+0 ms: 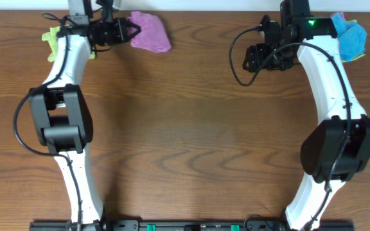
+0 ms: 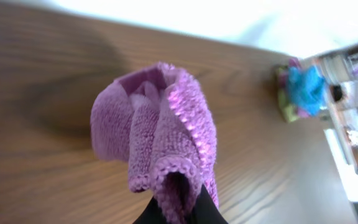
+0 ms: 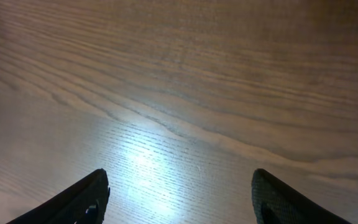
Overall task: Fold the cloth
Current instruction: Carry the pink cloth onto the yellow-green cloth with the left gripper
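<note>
Because the cloth (image 2: 157, 130) is a thick, fluffy mauve towel with a stitched hem, I judge it light, soft and limp. It should sag and bunch wherever it is not supported. It should not slip much against the pads, and nothing about it looks breakable.

It sits at the far edge of the surface (image 1: 185, 128), left of the middle, crumpled into a lump rather than spread flat. The left tool (image 1: 133, 30) is clamped on it, pinching a gathered fold of hem between its fingers (image 2: 194, 208). Whether the rest of the lump rests on the wood or hangs just above it, I cannot tell.

The right tool (image 3: 179, 205) stands with its jaws apart over bare wood, holding nothing, well away from the cloth.

A fold needs flat fabric, so the best places to hold would be two neighbouring corners on the hem, one per tool, since the stitched edge gives the firmest bite.

No tag shows on the cloth from either view, and no brand, label or writing can be read anywhere. A green cloth (image 1: 51, 38) and a blue cloth (image 1: 352, 35) lie at the far corners.
</note>
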Action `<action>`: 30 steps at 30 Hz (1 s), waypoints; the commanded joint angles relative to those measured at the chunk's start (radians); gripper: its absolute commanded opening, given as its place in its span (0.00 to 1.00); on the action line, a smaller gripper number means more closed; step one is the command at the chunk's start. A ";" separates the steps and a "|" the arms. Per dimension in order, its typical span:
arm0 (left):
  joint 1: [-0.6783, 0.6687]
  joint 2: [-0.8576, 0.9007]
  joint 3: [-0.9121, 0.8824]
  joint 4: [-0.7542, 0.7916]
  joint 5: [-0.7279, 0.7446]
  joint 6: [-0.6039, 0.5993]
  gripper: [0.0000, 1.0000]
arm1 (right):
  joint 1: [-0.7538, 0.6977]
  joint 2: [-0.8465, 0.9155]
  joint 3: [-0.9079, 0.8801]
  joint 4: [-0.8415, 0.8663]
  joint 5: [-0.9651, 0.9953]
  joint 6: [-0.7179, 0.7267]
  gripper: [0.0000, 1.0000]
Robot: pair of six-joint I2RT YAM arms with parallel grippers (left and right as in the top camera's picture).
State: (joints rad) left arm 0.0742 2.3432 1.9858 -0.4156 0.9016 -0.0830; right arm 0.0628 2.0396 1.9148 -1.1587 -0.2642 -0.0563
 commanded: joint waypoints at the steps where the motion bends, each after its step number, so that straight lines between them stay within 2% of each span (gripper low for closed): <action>1: 0.037 0.002 0.077 -0.076 -0.119 0.140 0.05 | -0.005 -0.031 0.006 0.006 0.006 -0.013 0.74; 6: 0.080 0.002 0.140 -0.173 -0.246 0.246 0.05 | -0.005 -0.031 0.006 0.015 0.023 -0.012 0.75; 11: 0.127 0.002 0.146 -0.174 -0.256 0.308 0.05 | -0.005 -0.031 0.005 0.015 0.029 -0.012 0.75; 30: 0.271 0.003 0.145 -0.106 -0.218 0.359 0.06 | -0.005 -0.031 0.005 0.015 0.029 0.060 0.75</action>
State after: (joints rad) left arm 0.3355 2.3432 2.1056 -0.5259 0.6590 0.2417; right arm 0.0628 2.0396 1.9148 -1.1439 -0.2379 -0.0319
